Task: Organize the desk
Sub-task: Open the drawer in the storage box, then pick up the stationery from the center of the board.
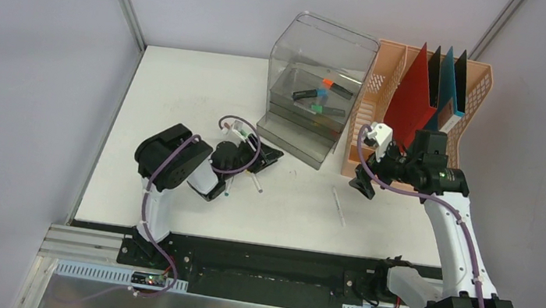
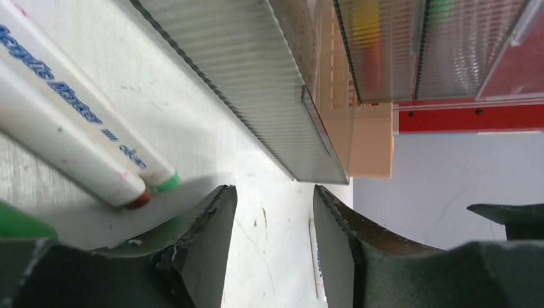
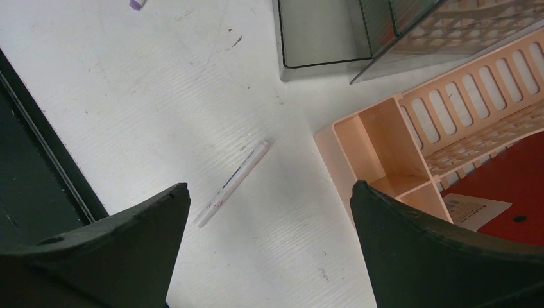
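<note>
**Worktop** [image 1: 183,88]: white, rigid, smooth, so items probably slide on it. It carries loose stationery.
- Four white markers [image 2: 64,96]: front-left of the clear tiered organizer [image 1: 312,100].
- One white pen [image 3: 232,183]: in front of the organizer.
- Handling: likely light, stiff and prone to rolling; grasp mid-barrel.

**Left end effector** [image 2: 272,199]: partly parted, empty, front-left of the organizer.

**Right end effector** [image 3: 269,186]: wide, empty, hanging in front of the peach rack.
</note>
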### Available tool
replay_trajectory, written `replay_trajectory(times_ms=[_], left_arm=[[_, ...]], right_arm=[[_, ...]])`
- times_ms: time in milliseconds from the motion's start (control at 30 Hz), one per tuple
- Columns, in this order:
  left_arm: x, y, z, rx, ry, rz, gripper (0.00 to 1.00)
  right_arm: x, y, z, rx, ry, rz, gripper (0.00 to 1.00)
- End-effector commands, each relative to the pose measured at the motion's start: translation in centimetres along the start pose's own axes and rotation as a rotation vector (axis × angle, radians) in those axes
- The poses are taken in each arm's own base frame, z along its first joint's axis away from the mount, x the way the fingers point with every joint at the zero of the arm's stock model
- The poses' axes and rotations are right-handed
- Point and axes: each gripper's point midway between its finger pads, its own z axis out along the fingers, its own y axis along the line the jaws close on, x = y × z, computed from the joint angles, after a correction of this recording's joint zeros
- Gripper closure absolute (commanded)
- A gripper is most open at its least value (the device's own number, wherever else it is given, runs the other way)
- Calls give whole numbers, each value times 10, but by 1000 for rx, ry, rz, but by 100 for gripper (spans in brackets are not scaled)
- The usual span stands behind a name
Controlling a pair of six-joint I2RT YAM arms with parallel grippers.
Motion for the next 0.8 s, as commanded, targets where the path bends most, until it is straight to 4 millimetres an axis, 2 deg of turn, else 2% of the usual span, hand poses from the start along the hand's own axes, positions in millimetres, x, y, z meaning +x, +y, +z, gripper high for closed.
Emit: replay_trajectory(times_ms=[0, 133, 367, 467, 567, 767], left_arm=[[-5, -22, -16, 33, 12, 123, 49], [-8, -39, -30, 41, 18, 213, 46], [-21, -47, -63, -68, 22, 444, 44], [-37, -44, -86, -165, -20, 571, 37], [-57, -51, -112, -224, -95, 678, 28], [-79, -54, -154, -271, -222, 805, 1]], right_arm=[[-2, 2, 1, -23, -19, -19, 1], [-1, 2, 2, -25, -16, -18, 1], [0, 2, 2, -25, -12, -19, 1], [0, 2, 2, -24, -11, -21, 1], [1, 1, 3, -24, -7, -22, 1], [3, 1, 4, -25, -1, -21, 1]])
